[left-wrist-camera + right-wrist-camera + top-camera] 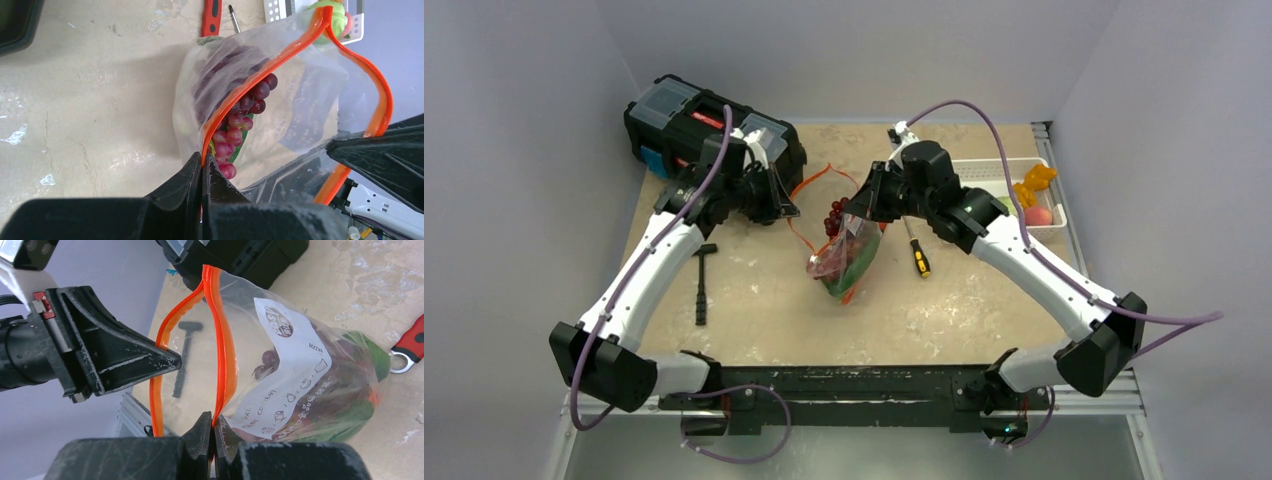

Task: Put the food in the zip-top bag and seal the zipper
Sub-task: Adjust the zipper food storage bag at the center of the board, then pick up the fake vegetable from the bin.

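Note:
The clear zip-top bag (844, 258) hangs between my two grippers, its mouth held open. Its red-orange zipper (816, 180) forms a loop. Inside are a purple grape bunch (243, 112) and green leafy food (367, 385); the grapes also show in the top view (835, 216). My left gripper (202, 162) is shut on one side of the zipper strip (280, 55). My right gripper (212, 424) is shut on the other side of the strip (220, 330). In the top view the left gripper (788, 211) and right gripper (856, 212) face each other across the bag mouth.
A black toolbox (709, 128) stands at the back left. A black hammer (702, 285) lies on the left. A yellow-black screwdriver (918, 252) lies right of the bag. A white basket (984, 172) at the back right holds an orange piece (1036, 181) and a pink-red fruit (1038, 215). A red-handled wrench (211, 17) lies beyond the bag.

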Robot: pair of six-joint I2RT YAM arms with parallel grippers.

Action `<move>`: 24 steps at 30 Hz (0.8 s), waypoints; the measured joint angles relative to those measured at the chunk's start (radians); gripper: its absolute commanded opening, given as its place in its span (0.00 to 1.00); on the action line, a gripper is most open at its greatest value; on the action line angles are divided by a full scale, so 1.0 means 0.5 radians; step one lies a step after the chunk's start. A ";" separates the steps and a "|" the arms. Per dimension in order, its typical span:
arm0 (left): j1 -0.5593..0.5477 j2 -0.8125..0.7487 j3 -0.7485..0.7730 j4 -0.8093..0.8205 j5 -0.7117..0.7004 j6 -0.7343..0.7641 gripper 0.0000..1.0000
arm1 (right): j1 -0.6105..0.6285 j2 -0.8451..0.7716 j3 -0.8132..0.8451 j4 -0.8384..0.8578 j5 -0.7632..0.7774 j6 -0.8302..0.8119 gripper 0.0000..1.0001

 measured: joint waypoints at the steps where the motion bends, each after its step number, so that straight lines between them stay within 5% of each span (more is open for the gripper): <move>1: 0.000 -0.011 0.000 0.001 -0.013 0.001 0.00 | 0.000 -0.021 0.000 0.001 -0.005 -0.007 0.00; 6: 0.000 0.010 0.000 0.006 -0.003 0.000 0.00 | -0.001 -0.019 -0.031 -0.004 -0.046 -0.035 0.01; 9: 0.000 0.073 0.000 0.007 0.048 -0.001 0.00 | -0.001 0.040 -0.043 -0.040 -0.051 -0.065 0.31; 13: 0.000 0.162 0.000 0.006 0.108 -0.002 0.00 | -0.001 0.089 -0.032 -0.115 -0.024 -0.133 0.57; 24: 0.000 0.185 0.000 0.009 0.195 -0.010 0.00 | -0.122 0.099 0.504 -0.414 0.796 -0.426 0.81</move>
